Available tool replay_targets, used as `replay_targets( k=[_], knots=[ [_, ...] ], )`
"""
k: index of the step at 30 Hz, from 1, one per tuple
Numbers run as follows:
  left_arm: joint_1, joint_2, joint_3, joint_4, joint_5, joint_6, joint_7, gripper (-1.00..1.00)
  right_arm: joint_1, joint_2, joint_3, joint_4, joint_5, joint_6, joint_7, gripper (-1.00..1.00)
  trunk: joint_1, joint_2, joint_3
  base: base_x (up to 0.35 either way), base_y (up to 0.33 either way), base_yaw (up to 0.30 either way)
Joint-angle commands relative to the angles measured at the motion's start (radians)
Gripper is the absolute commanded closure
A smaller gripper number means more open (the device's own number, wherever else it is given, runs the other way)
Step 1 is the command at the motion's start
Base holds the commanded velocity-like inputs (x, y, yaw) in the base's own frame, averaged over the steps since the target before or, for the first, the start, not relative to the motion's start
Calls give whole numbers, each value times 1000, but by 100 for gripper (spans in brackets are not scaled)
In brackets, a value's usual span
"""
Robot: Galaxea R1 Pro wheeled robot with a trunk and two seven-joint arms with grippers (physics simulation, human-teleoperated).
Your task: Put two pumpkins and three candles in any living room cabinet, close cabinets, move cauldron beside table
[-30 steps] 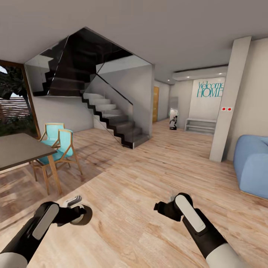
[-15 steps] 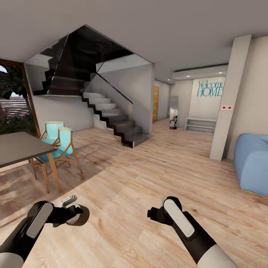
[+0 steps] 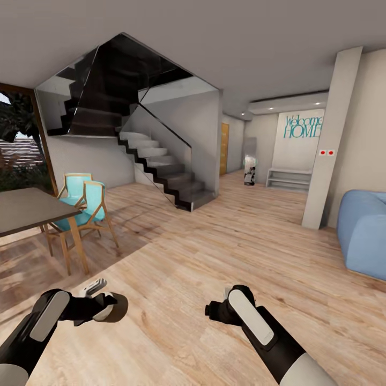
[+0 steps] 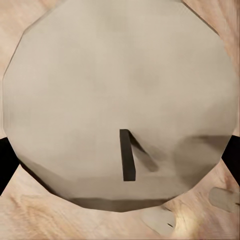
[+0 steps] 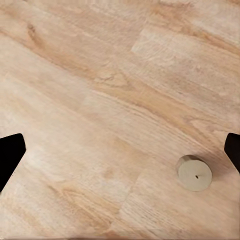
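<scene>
My left gripper (image 3: 106,306) is shut on a pale beige candle (image 4: 120,85) with a short black wick; in the left wrist view the candle's round top sits between the two dark fingers. A second small beige candle (image 5: 194,173) stands upright on the wooden floor below my right gripper (image 5: 120,155), which is open with nothing between its fingers. In the head view the right gripper (image 3: 214,311) hovers high over the floor. Pumpkins, cauldron and cabinet are out of view.
A grey dining table (image 3: 24,209) with two teal chairs (image 3: 88,203) stands at the left. A dark staircase (image 3: 161,171) with glass panels rises ahead. At the right are a blue sofa (image 3: 367,236) and a pale pillar (image 3: 329,145). Wooden floor (image 3: 214,241) stretches between them.
The view has shifted slightly as the camera moved. My right arm has drawn left and lower in the head view. The left gripper still holds the candle.
</scene>
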Motion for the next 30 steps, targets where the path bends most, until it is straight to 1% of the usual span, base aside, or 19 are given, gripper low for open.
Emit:
replay_targets(
  k=[1, 6, 14, 23, 25, 26, 27, 29, 30],
  knots=[
    [-1, 1, 1, -1, 18, 3, 10, 100, -1, 8, 0, -1, -8, 4, -11, -100, 4, -8, -5, -151, 0, 0],
    [-1, 0, -1, -1, 26, 3, 10, 100, -1, 17, -1, -1, -11, 6, -10, -100, 23, -43, -24, -161, 0, 0],
    [-1, 0, -5, -12, 25, 3, 10, 100, -1, 17, -1, 8, -7, 5, -12, -100, 54, -99, -60, -13, 0, 3],
    [-1, -2, -7, -16, 26, 3, 10, 100, -1, 19, 4, 17, -4, 6, -16, -100, 88, -162, -90, 0, 0, 1],
    [-1, -4, -9, -16, 26, 3, 10, 100, -1, 19, 20, 22, 31, 6, -21, -100, 96, -176, -96, 0, 0, 0],
    [-1, -5, -9, -15, 26, 3, 10, 100, -1, 22, 39, 37, 59, 5, -22, -100, 100, -183, -99, 0, 0, 0],
    [-1, -5, -10, -15, 26, 3, 10, 100, -1, 27, 51, 56, 74, 1, -20, -100, 103, -190, -102, 0, 0, 0],
    [-1, -5, -10, -15, 26, 3, 10, 100, -1, 34, 66, 101, 96, -14, -14, -100, 111, -204, -109, -49, 0, 0],
    [-1, -5, -10, -15, 26, 3, 10, 100, -1, 36, 69, 110, 100, -23, -13, -100, 115, -211, -112, -185, 0, 0]
  ],
)
